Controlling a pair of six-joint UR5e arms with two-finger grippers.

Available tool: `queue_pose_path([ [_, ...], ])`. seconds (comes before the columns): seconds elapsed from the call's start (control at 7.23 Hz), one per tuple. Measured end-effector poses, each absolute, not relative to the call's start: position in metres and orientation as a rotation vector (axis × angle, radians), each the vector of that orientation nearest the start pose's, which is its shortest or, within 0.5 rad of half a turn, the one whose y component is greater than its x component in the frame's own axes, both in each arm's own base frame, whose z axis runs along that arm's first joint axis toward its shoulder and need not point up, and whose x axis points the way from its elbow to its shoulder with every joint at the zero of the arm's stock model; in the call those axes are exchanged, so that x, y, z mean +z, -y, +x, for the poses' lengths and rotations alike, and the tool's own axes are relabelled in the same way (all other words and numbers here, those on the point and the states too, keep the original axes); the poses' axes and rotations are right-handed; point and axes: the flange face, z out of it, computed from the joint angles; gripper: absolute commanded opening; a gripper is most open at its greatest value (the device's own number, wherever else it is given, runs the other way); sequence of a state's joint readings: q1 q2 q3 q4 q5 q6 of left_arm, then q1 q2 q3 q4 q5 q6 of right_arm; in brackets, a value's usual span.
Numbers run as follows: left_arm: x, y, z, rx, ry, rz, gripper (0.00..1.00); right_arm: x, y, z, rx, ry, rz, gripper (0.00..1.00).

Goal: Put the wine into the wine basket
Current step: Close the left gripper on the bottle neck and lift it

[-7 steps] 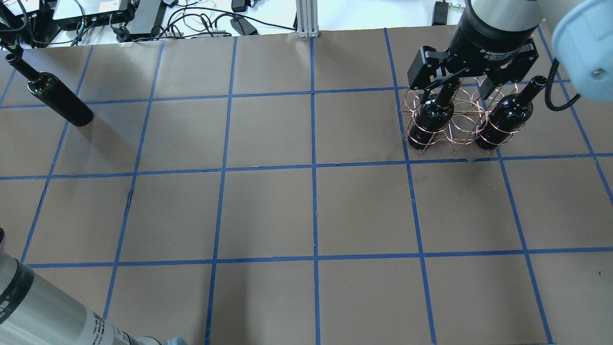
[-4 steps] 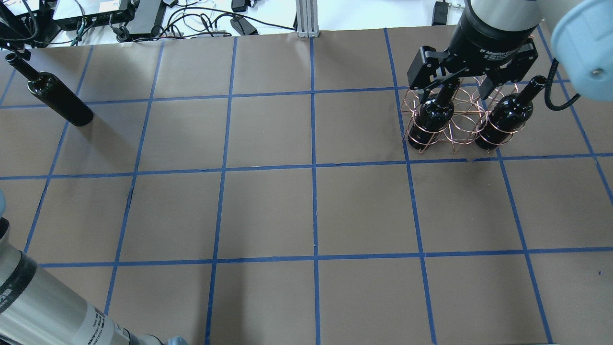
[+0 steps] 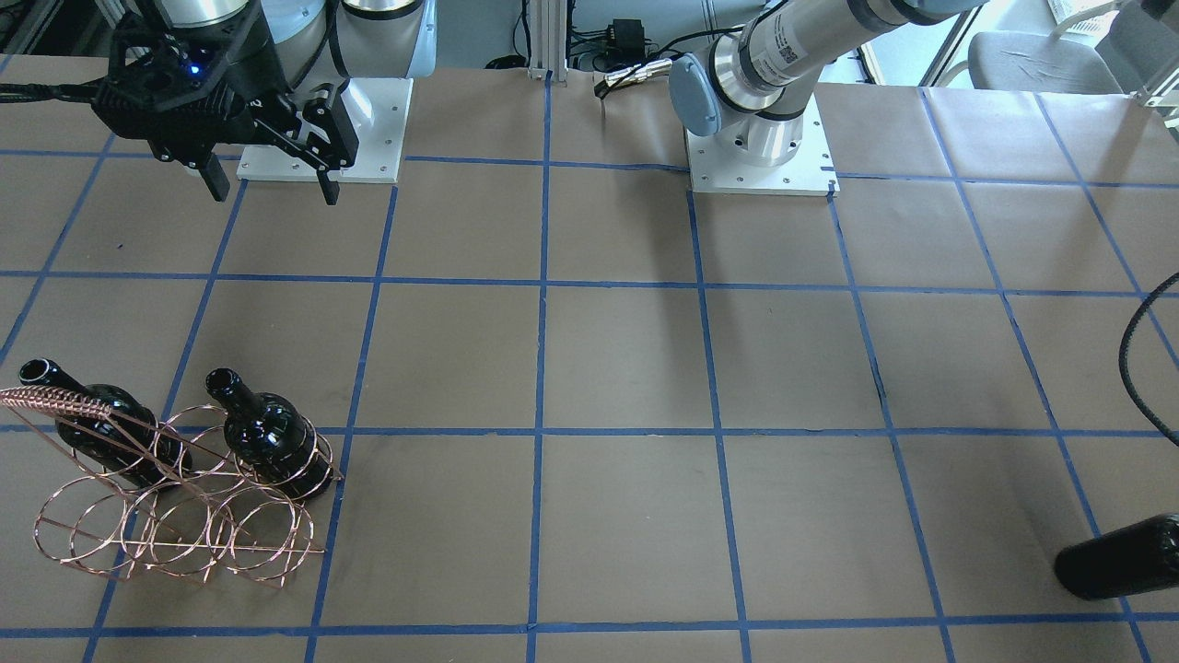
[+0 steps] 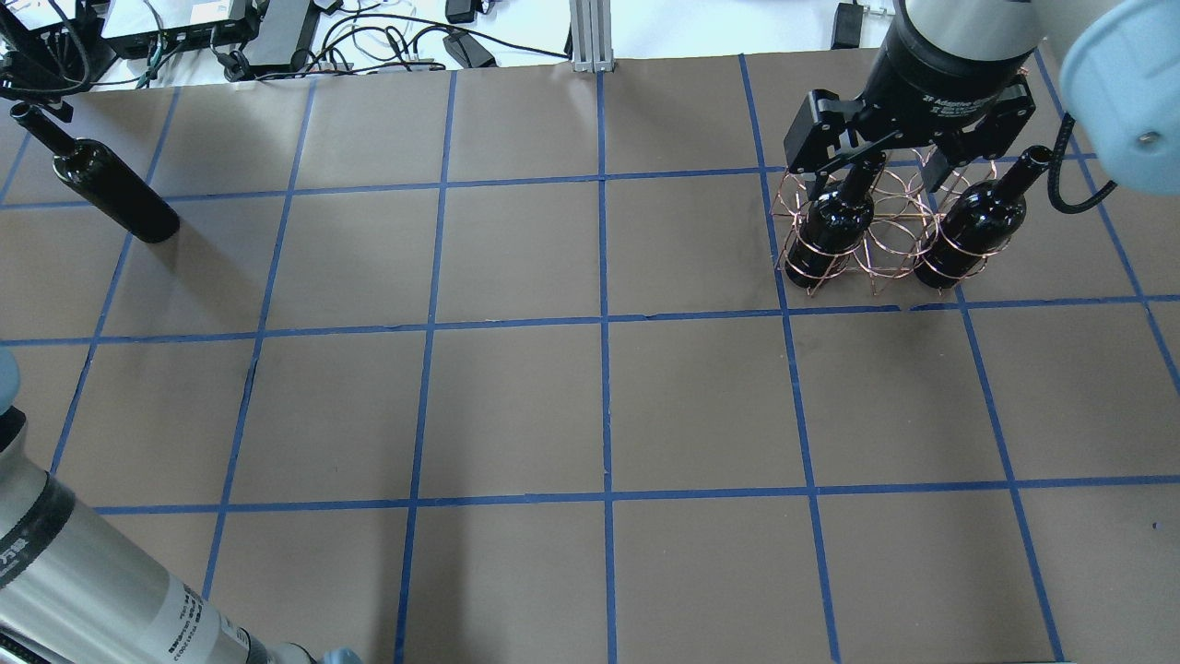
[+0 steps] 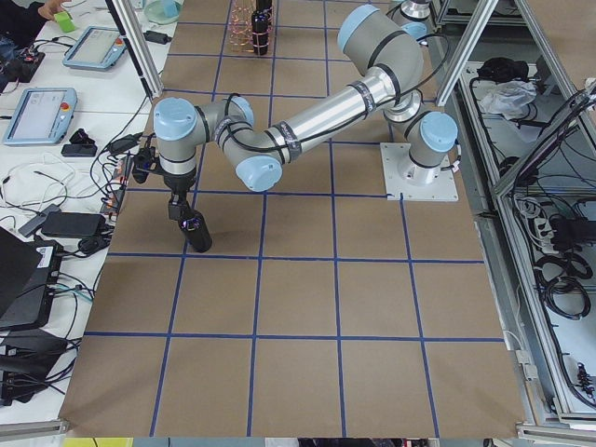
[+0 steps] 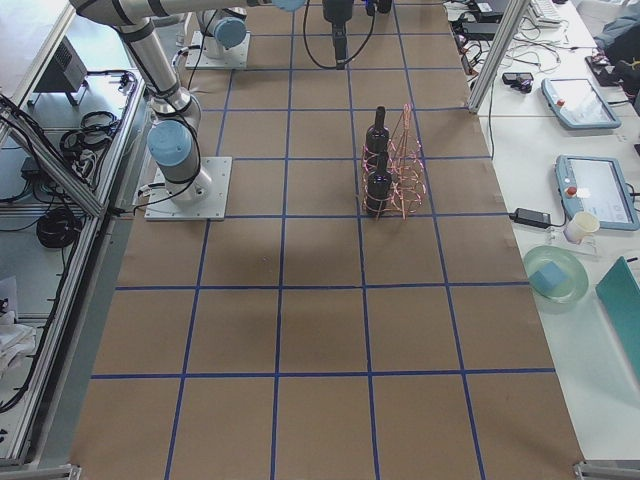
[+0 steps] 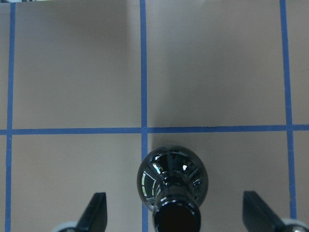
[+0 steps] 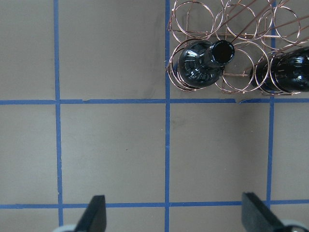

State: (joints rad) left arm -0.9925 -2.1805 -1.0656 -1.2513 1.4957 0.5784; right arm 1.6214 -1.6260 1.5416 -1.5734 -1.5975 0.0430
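The copper wire wine basket (image 4: pixel 890 226) stands at the table's far right, but at the near left in the front-facing view (image 3: pixel 175 525). Two dark bottles (image 4: pixel 834 226) (image 4: pixel 968 231) stand upright in its end rings; the ring between them holds nothing. My right gripper (image 4: pixel 876 175) hangs open and empty high over the basket's near side (image 8: pixel 217 48). A third dark wine bottle (image 4: pixel 115 194) stands upright on the table at the far left. My left gripper (image 7: pixel 176 215) is open with its fingers (image 7: pixel 98 209) either side of this bottle's neck (image 7: pixel 174 193), apart from the glass.
Brown paper with a blue tape grid covers the table (image 4: pixel 599 397). Cables and power bricks (image 4: pixel 277 37) lie past the far edge. My left arm's forearm (image 4: pixel 83 590) crosses the near left corner. A black cable (image 3: pixel 1142 368) hangs at the front-facing view's right.
My left arm's forearm has shifted slightly up in the overhead view. The right gripper, the basket and all three bottles have not moved.
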Motion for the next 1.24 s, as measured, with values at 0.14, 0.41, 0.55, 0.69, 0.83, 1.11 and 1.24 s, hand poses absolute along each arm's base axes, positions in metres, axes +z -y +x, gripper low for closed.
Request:
queue_pose_path([
  [0.14, 0.3917, 0.7078, 0.2939, -0.34, -3.069, 0.012, 0.61, 0.5293, 0.468, 0.1545, -0.138, -3.161, -0.01, 1.0],
  [0.41, 0.3887, 0.7088, 0.2942, -0.339, -3.072, 0.011, 0.56, 0.5293, 0.468, 0.1545, -0.138, -3.161, -0.009, 1.0],
  [0.55, 0.3874, 0.709, 0.2943, -0.338, -3.074, 0.011, 0.5, 0.5293, 0.468, 0.1546, -0.138, -3.161, -0.009, 1.0],
  [0.69, 0.3867, 0.7093, 0.2944, -0.338, -3.075, 0.014, 0.09, 0.5293, 0.468, 0.1546, -0.138, -3.161, -0.009, 1.0],
  [0.83, 0.3856, 0.7095, 0.2943, -0.337, -3.077, 0.015, 0.0, 0.5293, 0.468, 0.1546, -0.138, -3.161, -0.01, 1.0],
  [1.11, 0.385, 0.7089, 0.2937, -0.334, -3.079, 0.032, 0.0, 0.5294, 0.4679, 0.1545, -0.138, -3.161, -0.011, 1.0],
  [1.24, 0.3864, 0.708, 0.2931, -0.334, -3.076, 0.059, 0.0, 0.5297, 0.4677, 0.1545, -0.139, -3.161, -0.011, 1.0],
])
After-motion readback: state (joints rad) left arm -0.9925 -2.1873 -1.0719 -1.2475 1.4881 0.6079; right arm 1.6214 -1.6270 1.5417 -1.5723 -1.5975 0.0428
